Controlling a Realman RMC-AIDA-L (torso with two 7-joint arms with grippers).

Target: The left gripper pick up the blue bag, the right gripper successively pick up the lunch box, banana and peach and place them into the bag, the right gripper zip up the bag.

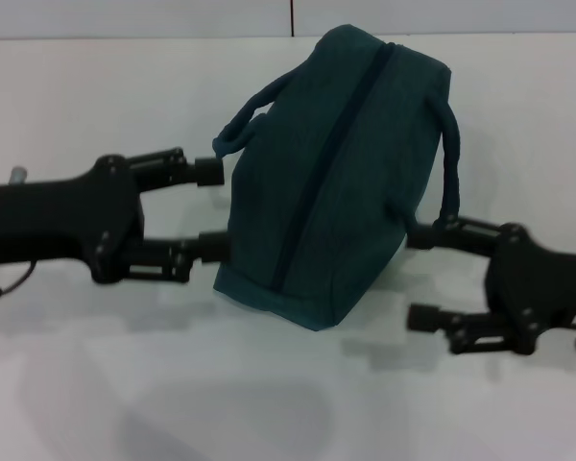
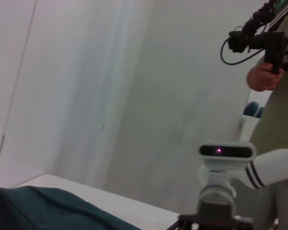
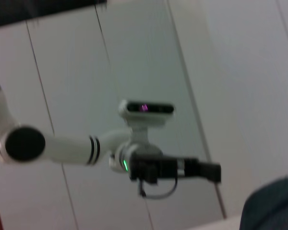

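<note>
Across the middle of the head view, resting on the plain white desk (image 1: 96, 384), sits the one large dark teal fabric bag (image 1: 326, 182), tilted, its dark zip line running closed from upper right to lower left and two rope-like handles arching at its sides. No lunch box, banana or peach shows, so I judge them already inside and the zipping done or nearly so. Two black two-finger pincers flank the bag: the left pincer (image 1: 214, 207) at centre left, spread wide with its fingertips near the bag's side, grasping nothing that I can see; the right pincer (image 1: 420, 276) at lower right, likewise spread, its upper finger at the bag's edge near a handle. With neither clenched, the leaning bag could topple if either arm nudges it.
</note>
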